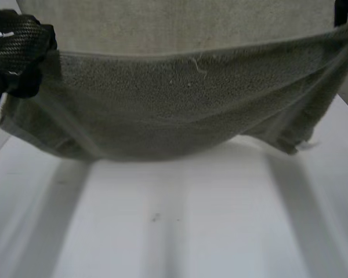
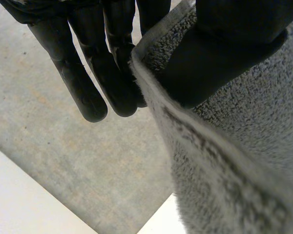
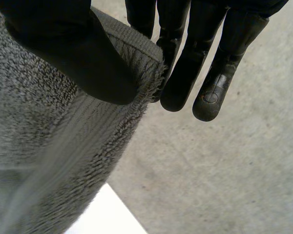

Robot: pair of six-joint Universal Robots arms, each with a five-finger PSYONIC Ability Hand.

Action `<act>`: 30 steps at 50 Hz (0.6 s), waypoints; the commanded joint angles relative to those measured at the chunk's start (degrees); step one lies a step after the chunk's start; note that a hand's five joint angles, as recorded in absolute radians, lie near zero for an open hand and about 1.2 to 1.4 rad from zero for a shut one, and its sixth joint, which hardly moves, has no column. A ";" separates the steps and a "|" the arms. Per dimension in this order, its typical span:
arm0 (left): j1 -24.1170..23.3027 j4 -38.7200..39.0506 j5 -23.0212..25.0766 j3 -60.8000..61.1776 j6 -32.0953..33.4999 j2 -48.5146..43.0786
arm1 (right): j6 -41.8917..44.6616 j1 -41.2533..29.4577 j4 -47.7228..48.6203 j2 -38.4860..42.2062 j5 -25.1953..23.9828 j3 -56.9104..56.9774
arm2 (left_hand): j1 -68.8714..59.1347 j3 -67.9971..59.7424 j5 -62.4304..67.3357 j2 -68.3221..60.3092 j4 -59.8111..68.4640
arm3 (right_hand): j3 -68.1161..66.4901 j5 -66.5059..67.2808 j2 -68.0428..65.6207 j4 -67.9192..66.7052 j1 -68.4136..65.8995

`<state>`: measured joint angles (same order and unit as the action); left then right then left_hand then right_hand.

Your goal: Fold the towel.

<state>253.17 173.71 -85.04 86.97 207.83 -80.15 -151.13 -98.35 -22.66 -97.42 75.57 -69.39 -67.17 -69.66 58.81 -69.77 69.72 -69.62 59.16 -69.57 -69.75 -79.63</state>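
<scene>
Head view: one grey-green towel [image 1: 174,110], held up off the white desk [image 1: 180,226] and stretched wide between two hands. Sags in the middle, with the lowest part of the curve hanging just above the desk. Left hand [image 1: 17,52] at one upper corner, right hand [image 1: 342,10] at the other, well apart. One loose pale thread [image 1: 198,66] near the top edge. Left wrist view: left hand [image 2: 88,83] clamped on the towel [image 2: 254,161], thumb pressing the hemmed edge against straight fingers [image 2: 117,73]; below, a grey floor [image 2: 88,161] and a corner of the desk [image 2: 19,200]. Right wrist view: right hand [image 3: 63,48] clamped the same way, thumb pinching the towel [image 3: 44,146] at its edge against straight fingers [image 3: 185,73]; grey floor [image 3: 224,165] and a sliver of desk [image 3: 107,217] underneath. Judged from this: early in the task. Gripped and spread open, but no fold visible anywhere. Left to do, most likely: bringing one half over the other, setting it down on the desk, and letting go. Count: one towel, two hands, one desk.
</scene>
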 commanded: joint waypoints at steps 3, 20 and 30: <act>-0.04 -9.71 1.64 -5.84 6.36 -10.96 | 5.67 0.00 -5.56 5.23 0.28 2.07 | -12.83 -10.34 11.19 -10.23 10.28 | -10.38 10.84 -10.43 -10.25 -0.36; -0.66 -2.61 1.29 -36.46 5.13 -41.56 | 7.78 -4.04 13.16 32.74 5.47 13.49 | -12.83 -10.34 11.19 -10.23 10.28 | -10.38 10.84 -10.43 -10.25 -0.36; -1.54 11.12 0.85 -53.48 -5.84 -39.92 | 1.02 -5.36 47.45 25.63 9.78 11.83 | -12.83 -10.34 11.19 -10.23 10.28 | -10.38 10.84 -10.43 -10.25 -0.36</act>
<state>252.04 176.80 -83.83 41.63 209.72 -122.46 -145.97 -103.54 8.23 -65.23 83.92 -54.22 -67.17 -69.70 59.08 -69.82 69.75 -69.63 59.25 -69.57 -69.75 -79.63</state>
